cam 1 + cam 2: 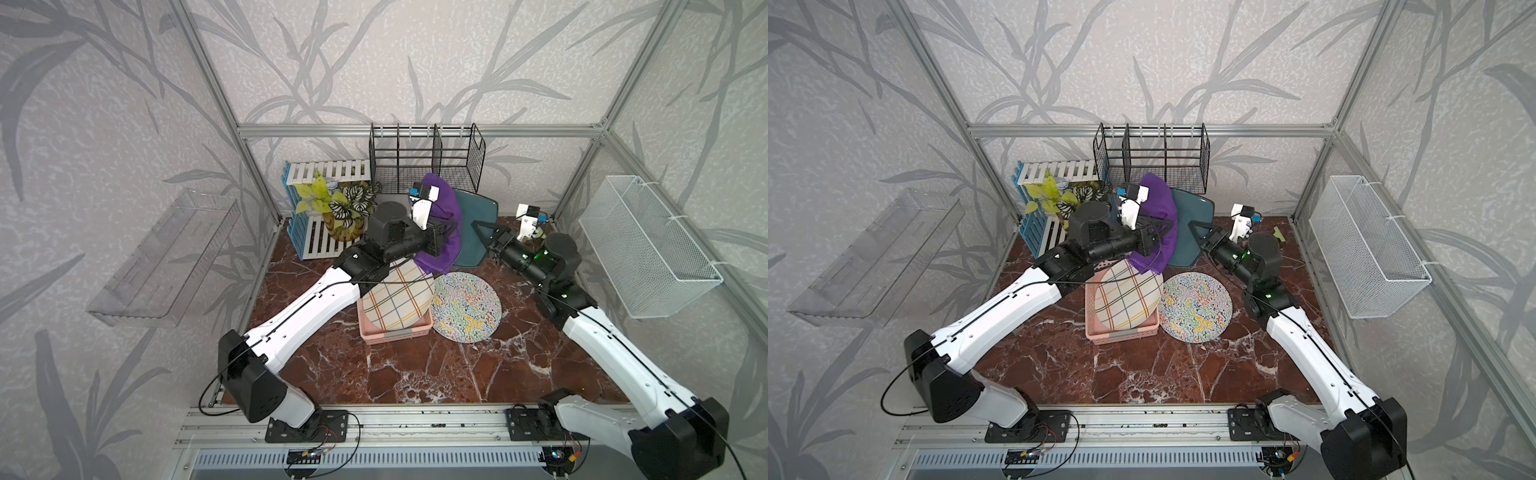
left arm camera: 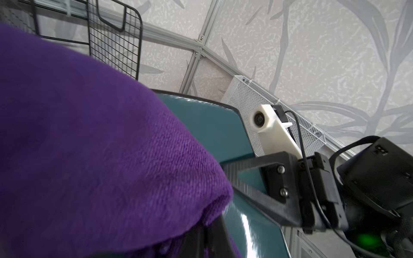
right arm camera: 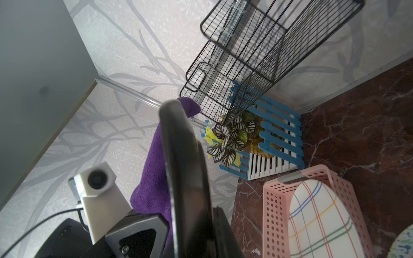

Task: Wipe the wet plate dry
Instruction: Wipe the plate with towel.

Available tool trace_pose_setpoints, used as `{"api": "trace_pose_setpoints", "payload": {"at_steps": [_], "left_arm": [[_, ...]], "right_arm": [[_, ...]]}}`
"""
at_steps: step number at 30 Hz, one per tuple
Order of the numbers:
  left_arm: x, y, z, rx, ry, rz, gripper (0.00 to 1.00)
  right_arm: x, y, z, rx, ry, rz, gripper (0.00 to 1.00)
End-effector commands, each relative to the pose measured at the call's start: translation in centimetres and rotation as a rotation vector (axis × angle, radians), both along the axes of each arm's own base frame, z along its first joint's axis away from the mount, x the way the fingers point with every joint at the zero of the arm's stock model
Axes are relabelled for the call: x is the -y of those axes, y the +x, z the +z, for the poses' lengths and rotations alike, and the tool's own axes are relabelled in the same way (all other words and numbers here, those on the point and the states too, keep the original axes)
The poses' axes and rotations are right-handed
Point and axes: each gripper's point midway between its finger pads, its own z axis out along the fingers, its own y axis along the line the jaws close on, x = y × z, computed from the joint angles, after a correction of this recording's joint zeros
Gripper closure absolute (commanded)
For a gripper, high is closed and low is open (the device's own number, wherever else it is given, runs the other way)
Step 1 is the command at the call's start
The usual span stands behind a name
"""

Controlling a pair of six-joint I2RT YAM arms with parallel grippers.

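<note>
Basket (image 1: 390, 336) holds plaid plate (image 1: 399, 301); teal plate (image 1: 478, 208) hangs beyond it.

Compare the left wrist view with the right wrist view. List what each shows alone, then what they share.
Left wrist only: the glossy face of the teal plate, the right pincer clamped on its edge, and the white mesh basket on the wall.

Right wrist only: the pink basket holding the plaid plate, the potted plant, the blue slatted crate and the marble tabletop. Here the teal plate appears edge-on.

Shared: the teal plate, the purple cloth beside it, and the black wire rack.
</note>
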Motion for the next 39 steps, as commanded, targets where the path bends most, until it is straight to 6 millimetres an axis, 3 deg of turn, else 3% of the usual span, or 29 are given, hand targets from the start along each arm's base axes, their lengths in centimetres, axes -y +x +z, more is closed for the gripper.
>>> {"api": "trace_pose_setpoints", "payload": {"at_steps": [1,2,4,7,10,14,18,26,32,34,36,39], "left_arm": [[-5.6,0.2,3.7,-0.010,-0.207,0.034,1.00],[-7.5,0.2,4.5,-0.015,-0.271,0.047,1.00],[-9.1,0.2,5.0,-0.006,-0.278,0.078,1.00],[-9.7,0.1,4.9,0.011,-0.243,0.104,1.00],[-9.2,0.3,3.4,-0.021,-0.268,0.072,1.00],[-7.2,-0.7,3.3,-0.114,-0.522,-0.122,1.00],[-6.0,-1.3,4.9,-0.155,-0.705,-0.238,1.00],[-4.3,-4.4,9.2,-0.241,-1.002,-0.469,1.00],[-2.6,-8.3,10.9,-0.299,-1.130,-0.620,1.00],[-3.3,-8.7,11.6,-0.283,-1.154,-0.626,1.00],[-5.5,-8.2,12.5,-0.239,-1.184,-0.589,1.00],[-7.4,-7.0,13.2,-0.202,-1.176,-0.520,1.00]], "right_arm": [[4.5,-3.3,10.2,0.301,0.240,-0.035,1.00],[5.2,-3.3,9.6,0.286,0.248,-0.048,1.00],[5.6,-3.5,7.9,0.238,0.228,-0.066,1.00],[5.9,-4.4,5.6,0.205,0.228,-0.076,1.00],[6.1,-5.1,4.7,0.195,0.318,-0.055,1.00],[5.2,-6.5,6.5,0.271,0.440,0.033,1.00],[3.7,-7.2,8.6,0.318,0.500,0.098,1.00],[-0.5,-4.9,8.9,0.323,0.516,0.162,1.00],[0.1,-2.6,12.2,0.400,0.581,0.118,1.00],[1.4,-1.7,12.3,0.394,0.568,0.077,1.00],[1.9,-1.6,11.4,0.369,0.545,0.063,1.00],[0.0,-3.0,10.0,0.334,0.495,0.116,1.00]]}}
